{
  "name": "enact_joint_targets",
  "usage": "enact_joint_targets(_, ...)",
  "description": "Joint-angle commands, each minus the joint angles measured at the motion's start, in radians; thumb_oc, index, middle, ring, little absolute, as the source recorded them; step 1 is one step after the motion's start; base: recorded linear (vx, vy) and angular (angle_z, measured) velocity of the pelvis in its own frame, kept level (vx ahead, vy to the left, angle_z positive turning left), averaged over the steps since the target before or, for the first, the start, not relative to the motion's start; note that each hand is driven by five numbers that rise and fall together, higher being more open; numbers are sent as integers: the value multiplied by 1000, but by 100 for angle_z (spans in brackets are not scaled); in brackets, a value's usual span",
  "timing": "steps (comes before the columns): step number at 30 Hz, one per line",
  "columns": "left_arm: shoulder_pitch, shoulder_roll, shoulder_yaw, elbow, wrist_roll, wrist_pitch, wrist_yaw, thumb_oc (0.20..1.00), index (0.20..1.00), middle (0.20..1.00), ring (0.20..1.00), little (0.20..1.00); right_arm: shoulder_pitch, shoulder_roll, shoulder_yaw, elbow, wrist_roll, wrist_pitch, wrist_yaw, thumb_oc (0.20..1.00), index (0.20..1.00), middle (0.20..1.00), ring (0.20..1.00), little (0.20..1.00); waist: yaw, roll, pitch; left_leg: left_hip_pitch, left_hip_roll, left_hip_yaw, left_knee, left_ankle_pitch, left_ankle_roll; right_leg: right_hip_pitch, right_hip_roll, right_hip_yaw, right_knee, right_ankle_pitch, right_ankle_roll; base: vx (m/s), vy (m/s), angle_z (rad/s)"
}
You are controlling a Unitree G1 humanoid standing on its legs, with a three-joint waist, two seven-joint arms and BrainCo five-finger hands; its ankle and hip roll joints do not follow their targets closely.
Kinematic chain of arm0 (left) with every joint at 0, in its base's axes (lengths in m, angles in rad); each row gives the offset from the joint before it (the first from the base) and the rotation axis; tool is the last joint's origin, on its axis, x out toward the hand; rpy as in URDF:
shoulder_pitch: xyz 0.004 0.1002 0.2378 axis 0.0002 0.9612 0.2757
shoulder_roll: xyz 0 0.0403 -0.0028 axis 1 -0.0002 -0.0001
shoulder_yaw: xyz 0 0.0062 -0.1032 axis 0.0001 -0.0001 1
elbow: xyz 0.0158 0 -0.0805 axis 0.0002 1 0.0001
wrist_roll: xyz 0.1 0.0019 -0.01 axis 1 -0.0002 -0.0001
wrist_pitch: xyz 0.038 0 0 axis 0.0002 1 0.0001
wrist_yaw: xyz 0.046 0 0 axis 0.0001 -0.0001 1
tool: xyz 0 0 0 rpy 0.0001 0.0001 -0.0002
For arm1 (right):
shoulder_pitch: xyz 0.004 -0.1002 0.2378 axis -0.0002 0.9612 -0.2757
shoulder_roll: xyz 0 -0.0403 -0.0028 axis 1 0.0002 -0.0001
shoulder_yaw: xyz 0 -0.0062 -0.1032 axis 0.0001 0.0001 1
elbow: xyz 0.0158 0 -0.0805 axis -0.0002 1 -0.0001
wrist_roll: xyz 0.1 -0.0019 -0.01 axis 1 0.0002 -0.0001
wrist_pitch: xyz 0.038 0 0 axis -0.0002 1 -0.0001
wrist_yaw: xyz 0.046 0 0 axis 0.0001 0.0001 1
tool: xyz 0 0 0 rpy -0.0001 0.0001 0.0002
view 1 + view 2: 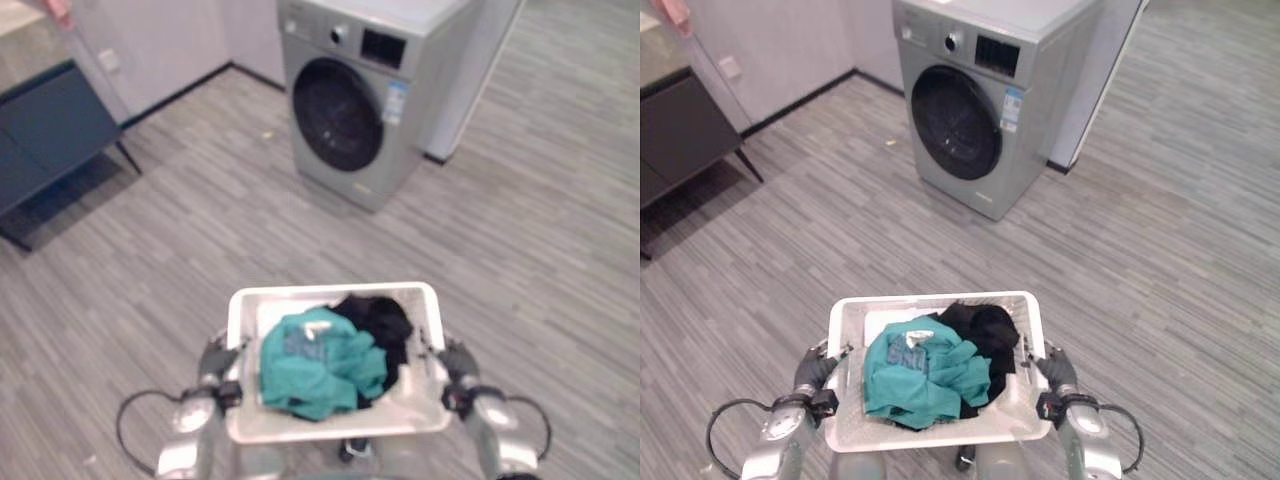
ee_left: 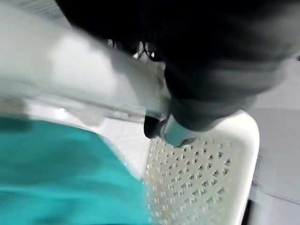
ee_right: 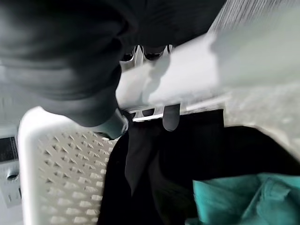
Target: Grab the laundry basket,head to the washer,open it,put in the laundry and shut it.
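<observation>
A white laundry basket hangs in front of me, carried at its two short sides. My left hand is curled round the left rim and my right hand round the right rim. In the left wrist view my left hand hooks over the rim above the mesh wall. The right wrist view has my right hand doing the same over the other rim. Inside lie a teal garment and a black one. The grey washer stands ahead with its round dark door shut.
Grey wood-look floor stretches between me and the washer. A dark low cabinet stands at the far left against the wall. A white panel rises just right of the washer.
</observation>
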Motion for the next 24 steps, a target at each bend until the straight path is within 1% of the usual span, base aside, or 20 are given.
enact_joint_targets(1, 27, 61, -9, -60, -8, -11, -19, 200, 200, 200, 200, 200, -63, -31, 53, -103, 63, -71, 61, 200, 200, 200, 200, 200, 55, 18, -17, 174, -31, -7, -387, -36, -79, 116, -35, 31, -215, 185, 113, 376, -6, -37)
enact_joint_targets(2, 27, 62, -9, -60, -8, -10, -19, 200, 200, 200, 200, 200, -64, -30, 53, -103, 63, -71, 62, 200, 200, 200, 200, 200, 55, 15, -17, 178, -35, -4, -395, -31, -78, 116, -38, 31, -215, 186, 113, 374, 33, -38)
enact_joint_targets(4, 27, 61, -15, -65, -10, -4, -17, 200, 200, 200, 200, 200, -99, -36, 87, -81, 61, -79, 64, 200, 200, 200, 200, 200, 89, 21, -22, 189, -27, -11, -679, 2, -94, 147, -20, 29, -193, 144, 118, 398, 95, -40)
enact_joint_targets(5, 17, 57, -20, -63, -7, 5, -17, 200, 200, 200, 200, 200, -140, -32, 112, -55, 63, -85, 58, 200, 200, 200, 200, 200, 120, 21, -27, 183, -34, -50, -838, 15, -94, 162, -1, 47, -148, 101, 114, 511, 144, -61)
enact_joint_targets(6, 13, 51, -19, -66, -9, 5, -16, 200, 200, 200, 200, 200, -161, -31, 126, -48, 63, -90, 55, 200, 200, 200, 200, 200, 135, 21, -24, 170, -31, -77, -889, 15, -97, 168, 5, 58, -117, 79, 112, 483, 164, -44)
enact_joint_targets(7, 6, 42, -20, -65, -15, 3, -14, 200, 200, 200, 200, 200, -176, -28, 141, -43, 61, -92, 54, 200, 200, 200, 200, 200, 148, 18, -23, 150, -24, -108, -922, 16, -99, 176, 11, 79, -92, 57, 108, 242, 101, -11)
enact_joint_targets(9, 6, 42, -20, -65, -15, 3, -14, 200, 200, 200, 200, 200, -177, -28, 140, -43, 61, -92, 54, 200, 200, 200, 200, 200, 148, 19, -25, 147, -23, -109, -923, 17, -99, 174, 12, 78, -92, 58, 108, 233, 152, -25)
enact_joint_targets(10, 7, 27, 0, -76, -28, -2, -15, 200, 200, 200, 200, 200, -205, -22, 174, -37, 68, -91, 61, 200, 200, 200, 200, 200, 171, 20, -30, 119, 18, -155, -933, 22, -110, 184, 13, 132, -18, 6, 104, 347, 247, -30)
enact_joint_targets(11, 8, 27, 0, -76, -28, -2, -15, 200, 200, 200, 200, 200, -205, -22, 174, -37, 68, -91, 61, 200, 200, 200, 200, 200, 172, 19, -30, 120, 19, -153, -933, 22, -110, 183, 13, 134, -16, 5, 104, 591, 489, -61)
enact_joint_targets(12, 13, 20, 16, -78, -34, -6, -17, 200, 200, 200, 200, 200, -215, -17, 189, -41, 68, -81, 74, 200, 200, 200, 200, 200, 176, 22, -43, 124, 55, -129, -882, 25, -108, 197, -1, 150, -3, -13, 115, 246, 242, -84)
enact_joint_targets(13, 14, 20, 16, -78, -34, -5, -18, 200, 200, 200, 200, 200, -214, -17, 190, -41, 68, -81, 73, 200, 200, 200, 200, 200, 179, 21, -43, 125, 55, -125, -880, 23, -108, 196, -2, 153, -1, -14, 115, 385, 378, -101)
enact_joint_targets(14, 14, 17, 19, -69, -33, -4, -22, 200, 200, 200, 200, 200, -216, -18, 194, -36, 64, -74, 82, 200, 200, 200, 200, 200, 175, 21, -59, 138, 64, -99, -871, 21, -108, 208, -10, 152, -7, -21, 125, 404, 422, -57)
enact_joint_targets(15, 11, 28, 17, -55, -30, -3, -26, 200, 200, 200, 200, 200, -205, -21, 187, -64, 63, -61, 93, 200, 200, 200, 200, 200, 169, 12, -79, 140, 70, -16, -801, 23, -113, 241, -48, 142, -11, -7, 145, 547, 569, -21)
enact_joint_targets(16, 9, 39, 8, -48, -25, -6, -29, 200, 200, 200, 200, 200, -198, -16, 187, -76, 63, -59, 99, 200, 200, 200, 200, 200, 166, 5, -88, 140, 67, 7, -766, 18, -116, 252, -68, 133, -12, 14, 154, 406, 433, -20)
enact_joint_targets(17, 8, 39, 8, -48, -25, -7, -29, 200, 200, 200, 200, 200, -198, -16, 187, -77, 63, -59, 99, 200, 200, 200, 200, 200, 167, 6, -90, 138, 69, 7, -766, 19, -116, 249, -66, 133, -13, 16, 154, 301, 340, -4)
enact_joint_targets(18, 1, 43, -1, -42, -23, -9, -28, 200, 200, 200, 200, 200, -197, -6, 183, -85, 61, -60, 97, 200, 200, 200, 200, 200, 167, 1, -92, 140, 55, 18, -718, 16, -118, 267, -95, 124, -11, 53, 168, 275, 358, 35)
enact_joint_targets(21, -17, 88, -15, -48, -15, -11, -30, 200, 200, 200, 200, 200, -200, 1, 171, -103, 39, -67, 96, 200, 200, 200, 200, 200, 171, -26, -111, 166, -12, 24, -701, -27, -97, 239, -161, 128, 20, 227, 205, 331, 460, 30)
enact_joint_targets(22, -23, 98, -21, -47, -17, -11, -24, 200, 200, 200, 200, 200, -207, 12, 168, -103, 34, -63, 93, 200, 200, 200, 200, 200, 170, -32, -110, 178, -24, 35, -694, -41, -86, 231, -177, 121, 41, 280, 210, 356, 535, 1)
enact_joint_targets(23, -26, 126, -21, -51, -13, -8, -18, 200, 200, 200, 200, 200, -213, 20, 173, -119, 23, -65, 91, 200, 200, 200, 200, 200, 165, -34, -108, 212, -50, 49, -695, -75, -64, 200, -205, 104, 99, 345, 217, 257, 403, -1)
enact_joint_targets(24, -26, 126, -21, -51, -13, -8, -18, 200, 200, 200, 200, 200, -213, 20, 173, -119, 23, -65, 91, 200, 200, 200, 200, 200, 165, -33, -110, 211, -49, 50, -697, -73, -64, 197, -204, 105, 99, 347, 216, 150, 253, -31)
